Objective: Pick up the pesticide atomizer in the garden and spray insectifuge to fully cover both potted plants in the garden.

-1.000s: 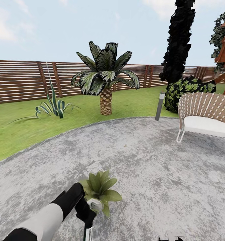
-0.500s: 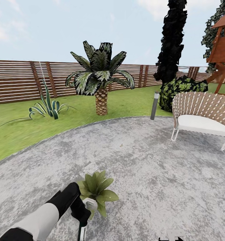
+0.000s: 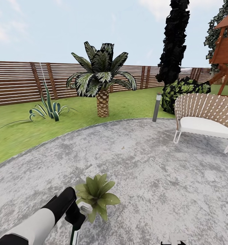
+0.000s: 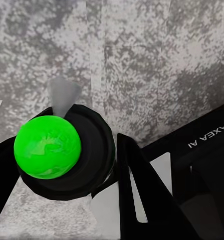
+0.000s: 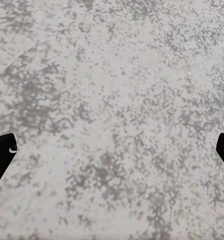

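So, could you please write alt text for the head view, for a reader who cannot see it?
The robot's left arm holds a spray bottle in its pincer beside a small potted plant on a grey patio. Behind are lawn, a palm, a bench and a wooden fence.

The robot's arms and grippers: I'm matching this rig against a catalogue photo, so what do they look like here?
In the head view the left arm has a light grey-white shell that gives way to glossy black toward the wrist. The left gripper is black with flat, tapering fingers, and a black link beside it carries white "GALAXEA AI" lettering. The right gripper shows black fingertips. No cables are visible.
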Robot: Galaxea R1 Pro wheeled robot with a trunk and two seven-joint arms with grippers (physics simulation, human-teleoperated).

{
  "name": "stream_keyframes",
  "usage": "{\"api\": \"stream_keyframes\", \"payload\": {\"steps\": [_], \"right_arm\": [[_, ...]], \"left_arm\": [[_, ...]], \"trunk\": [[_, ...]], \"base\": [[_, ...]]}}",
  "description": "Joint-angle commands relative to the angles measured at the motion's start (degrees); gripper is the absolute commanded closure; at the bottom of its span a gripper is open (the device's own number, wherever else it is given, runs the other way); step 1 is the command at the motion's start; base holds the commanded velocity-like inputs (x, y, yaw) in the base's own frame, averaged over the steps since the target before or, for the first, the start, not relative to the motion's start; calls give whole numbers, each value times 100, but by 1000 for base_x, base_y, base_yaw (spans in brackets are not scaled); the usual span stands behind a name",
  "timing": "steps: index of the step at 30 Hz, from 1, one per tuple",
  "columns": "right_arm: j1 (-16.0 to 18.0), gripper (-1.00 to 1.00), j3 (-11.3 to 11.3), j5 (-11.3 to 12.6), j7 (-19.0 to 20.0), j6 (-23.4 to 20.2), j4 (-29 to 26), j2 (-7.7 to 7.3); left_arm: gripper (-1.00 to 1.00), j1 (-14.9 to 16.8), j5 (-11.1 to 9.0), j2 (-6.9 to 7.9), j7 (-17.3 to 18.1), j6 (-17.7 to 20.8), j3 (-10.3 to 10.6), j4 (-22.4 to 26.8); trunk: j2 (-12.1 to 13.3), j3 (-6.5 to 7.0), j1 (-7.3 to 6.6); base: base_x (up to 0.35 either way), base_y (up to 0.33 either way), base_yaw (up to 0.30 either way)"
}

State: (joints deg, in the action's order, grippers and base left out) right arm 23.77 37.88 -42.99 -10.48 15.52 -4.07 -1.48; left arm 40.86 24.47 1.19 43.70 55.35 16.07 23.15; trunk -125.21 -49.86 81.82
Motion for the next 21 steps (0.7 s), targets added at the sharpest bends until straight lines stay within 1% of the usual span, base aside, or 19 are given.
{"api": "stream_keyframes", "payload": {"steps": [1, 6, 10, 11, 13, 15, 16, 19, 21], "right_arm": [[5, -100, 45, -60, -24, 22, 11, -1], [5, -100, 45, -60, -24, 22, 11, -1], [5, -100, 45, -60, -24, 22, 11, -1], [5, -100, 45, -60, -24, 22, 11, -1], [5, -100, 45, -60, -23, 22, 11, -1], [5, -100, 45, -60, -23, 22, 11, -1], [5, -100, 45, -60, -24, 22, 11, -1], [5, -100, 45, -60, -23, 22, 13, -1], [5, -100, 45, -60, -24, 22, 14, -1]], "left_arm": [[100, 1, 60, -3, 53, 4, 13, 12], [100, 0, 58, -9, 41, 2, 2, 22], [100, -5, 65, 7, 34, -16, 11, -12], [100, -29, 66, 26, 27, -31, 10, -47], [100, -172, 66, 47, -31, -108, 5, -21], [100, -290, 65, 51, -239, -257, 2, 0], [100, -316, 59, 34, -396, -306, -7, 11], [100, -330, 49, -32, -501, -340, -21, 22], [100, -333, 37, -157, -528, -341, -19, 81]], "trunk": [[-2, -6, -1], [-2, -6, -1], [-2, -6, -1], [-2, -6, -1], [-2, -6, -1], [-2, -6, -1], [-2, -6, -1], [-2, -6, -1], [-2, -6, -1]], "base": [[0, 0, 0], [186, 0, 0], [58, 0, 0], [8, 0, 0], [3, 0, 0], [1, 0, 0], [0, 0, 0], [0, 0, 0], [0, 0, 0]]}}
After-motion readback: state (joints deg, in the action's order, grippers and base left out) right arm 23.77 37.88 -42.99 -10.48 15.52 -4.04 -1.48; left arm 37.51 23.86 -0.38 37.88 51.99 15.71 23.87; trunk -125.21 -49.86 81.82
